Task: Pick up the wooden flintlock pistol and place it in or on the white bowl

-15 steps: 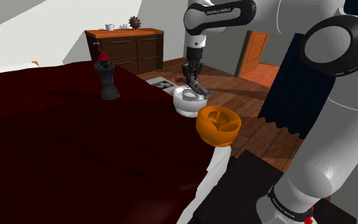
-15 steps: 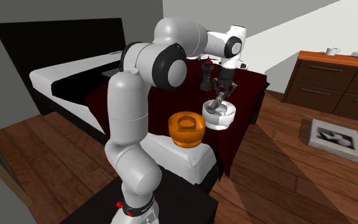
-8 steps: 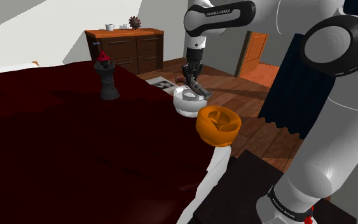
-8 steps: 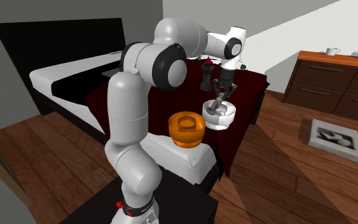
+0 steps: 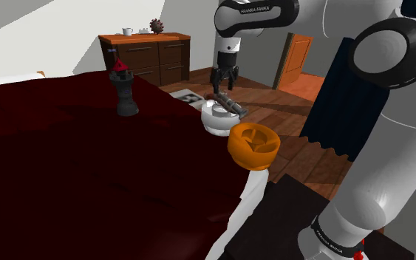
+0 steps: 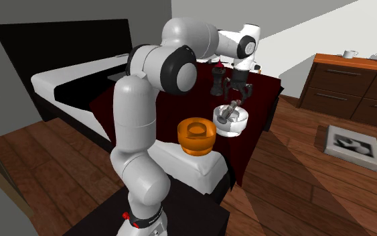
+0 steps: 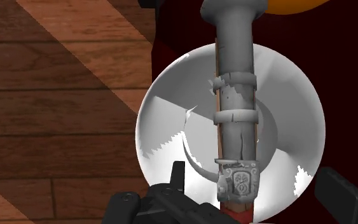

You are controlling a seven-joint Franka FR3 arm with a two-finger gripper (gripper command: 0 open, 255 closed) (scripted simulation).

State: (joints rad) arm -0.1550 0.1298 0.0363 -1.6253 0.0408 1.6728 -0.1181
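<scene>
Dark red bedspread (image 5: 88, 162) covering bed; wooden floor (image 6: 300, 174), brown dresser (image 5: 154, 55) standing beyond. Grey pistol (image 7: 236, 108) lying in white bowl (image 7: 171, 121), one end overhanging rim. Gripper (image 6: 237, 94) hovering just above, fingers spread, clasping nothing.

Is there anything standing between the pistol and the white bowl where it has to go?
Nothing visible does. The pistol lies in the white bowl, with one end sticking out over its rim. The gripper hangs open above it, its fingers apart and not touching it.
</scene>
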